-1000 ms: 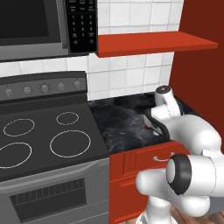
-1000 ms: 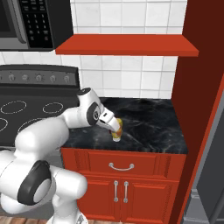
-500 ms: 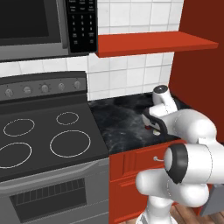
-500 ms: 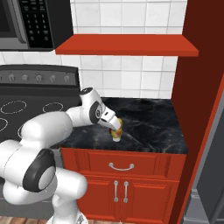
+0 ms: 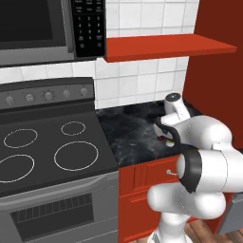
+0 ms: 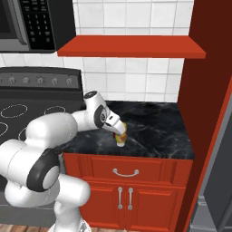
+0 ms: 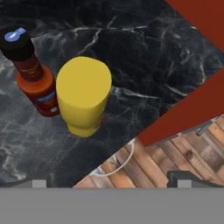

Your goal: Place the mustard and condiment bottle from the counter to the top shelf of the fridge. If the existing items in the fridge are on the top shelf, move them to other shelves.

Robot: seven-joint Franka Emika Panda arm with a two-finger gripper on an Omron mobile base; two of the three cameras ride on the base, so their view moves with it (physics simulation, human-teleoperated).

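The mustard [image 7: 83, 94], a yellow squeeze bottle, stands upright on the black marble counter [image 7: 144, 52], seen from above in the hand view. The condiment bottle [image 7: 37, 83], dark red with a black cap, stands touching it on one side. My gripper [image 7: 111, 181] hangs open just above the two bottles, with nothing between its fingers. From the right base view the gripper [image 6: 118, 130] covers most of the mustard [image 6: 120, 140] near the counter's [image 6: 154, 131] front edge. The left base view has the gripper [image 5: 163, 135] over the counter [image 5: 128, 128]. The fridge's shelves and the existing items are out of view.
A dark stovetop [image 5: 52, 152] with white rings lies left of the counter, under a microwave [image 5: 42, 28]. A red wall shelf [image 6: 131, 47] hangs above the counter. A tall red panel [image 6: 206, 90] closes the counter's right end, with a grey fridge side [image 6: 216, 181] beyond. Red cabinets [image 6: 124, 199] stand below.
The arm's big white joints have swung a little while the hand stayed over the bottles. The jaws have stayed open and the bottles have not moved.
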